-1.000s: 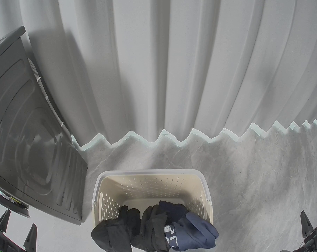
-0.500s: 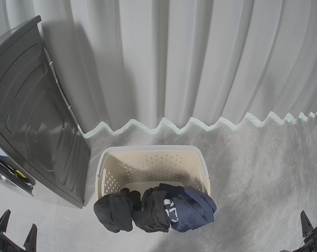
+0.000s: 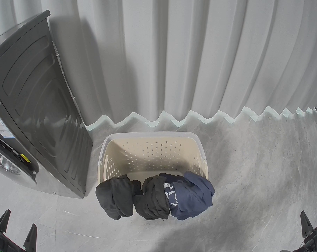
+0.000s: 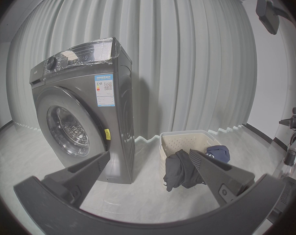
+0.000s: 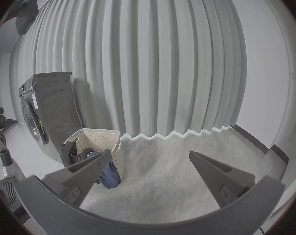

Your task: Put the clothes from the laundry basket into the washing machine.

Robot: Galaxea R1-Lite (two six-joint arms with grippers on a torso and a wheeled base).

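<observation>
— Where are the clothes?
— In the laundry basket (image 3: 152,136), lower middle of the head view. Two black garments (image 3: 130,198) and a navy one (image 3: 193,196) hang over its near rim.
— And the washing machine (image 3: 36,105)?
— At the left edge, just beside the basket.
— The grippers?
— The left gripper (image 3: 19,218) sits in the lower left corner and the right gripper (image 3: 312,207) in the lower right. Both have their jaws spread wide and hold nothing, well apart from the basket.

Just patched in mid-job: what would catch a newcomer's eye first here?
A dark grey washing machine stands at the robot's left, next to a cream laundry basket. Black and navy clothes drape over the basket's near rim. The left gripper and right gripper are empty, jaws open.
</observation>
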